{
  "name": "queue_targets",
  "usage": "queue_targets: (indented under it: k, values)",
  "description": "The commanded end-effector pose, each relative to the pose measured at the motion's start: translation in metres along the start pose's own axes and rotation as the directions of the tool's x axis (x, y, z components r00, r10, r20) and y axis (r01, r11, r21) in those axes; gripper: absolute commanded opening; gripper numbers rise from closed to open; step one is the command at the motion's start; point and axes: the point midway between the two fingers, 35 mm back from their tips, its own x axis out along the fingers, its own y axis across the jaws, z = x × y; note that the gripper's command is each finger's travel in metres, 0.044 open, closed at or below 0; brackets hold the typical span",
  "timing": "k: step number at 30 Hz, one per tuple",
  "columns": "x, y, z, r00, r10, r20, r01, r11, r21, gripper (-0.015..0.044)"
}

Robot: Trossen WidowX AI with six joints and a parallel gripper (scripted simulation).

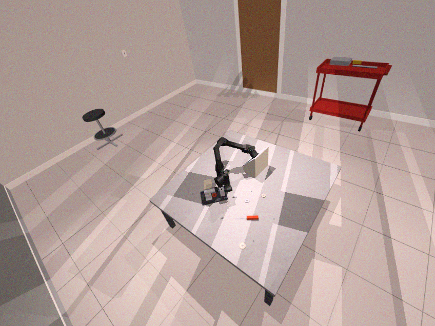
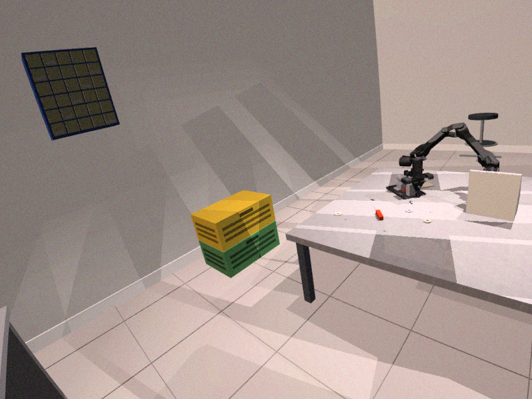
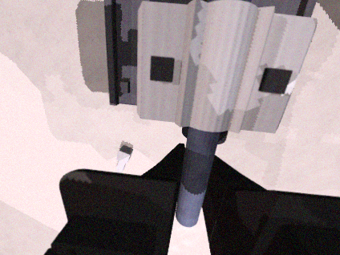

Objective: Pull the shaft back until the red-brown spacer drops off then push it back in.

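Observation:
My gripper [image 1: 228, 189] [image 3: 189, 149] is shut on the grey-blue shaft [image 3: 202, 146], with its end protruding between the black fingers. The shaft enters a grey block [image 3: 224, 80] [image 1: 221, 191] with two square black bolts; a black ring shows at the block's near face. The blocks stand on a black base [image 1: 215, 202] on the table. A red spacer [image 1: 214, 194] [image 2: 403, 190] shows between this block and the pale housing block [image 1: 208, 195] at the other end. The spacer is too small to tell its gap to the housing. The wrist view hides the spacer.
An upright cream panel [image 1: 261, 163] [image 2: 494, 194] stands by the arm's base. A smaller cream piece [image 1: 207, 183] is behind the fixture. A red-handled screwdriver [image 1: 252, 218] [image 2: 379, 214], pale rings [image 1: 263, 195] [image 1: 242, 245] and small hardware lie on the table [image 1: 224, 231].

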Motion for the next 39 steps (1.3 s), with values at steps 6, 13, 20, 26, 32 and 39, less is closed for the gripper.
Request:
queue_targets:
  k: [6,13,20,26,32,39]
  values:
    - [-0.0003,-0.0006,0.0055,1.000,-0.005,0.007,0.005,1.000,-0.001,0.0000]
    - [-0.0003,-0.0007,0.0080,1.000,-0.005,0.007,0.005,1.000,-0.001,0.0000]
    - [-0.0003,-0.0007,0.0104,1.000,-0.005,0.007,0.005,1.000,-0.001,0.0000]
    - [-0.0002,-0.0007,0.0115,1.000,-0.005,0.007,0.005,1.000,-0.001,0.0000]
    - [-0.0002,-0.0007,0.0116,1.000,-0.005,0.007,0.005,1.000,-0.001,0.0000]
    - [-0.0003,0.0000,0.0077,1.000,-0.001,-0.002,0.001,1.000,-0.003,0.0157]
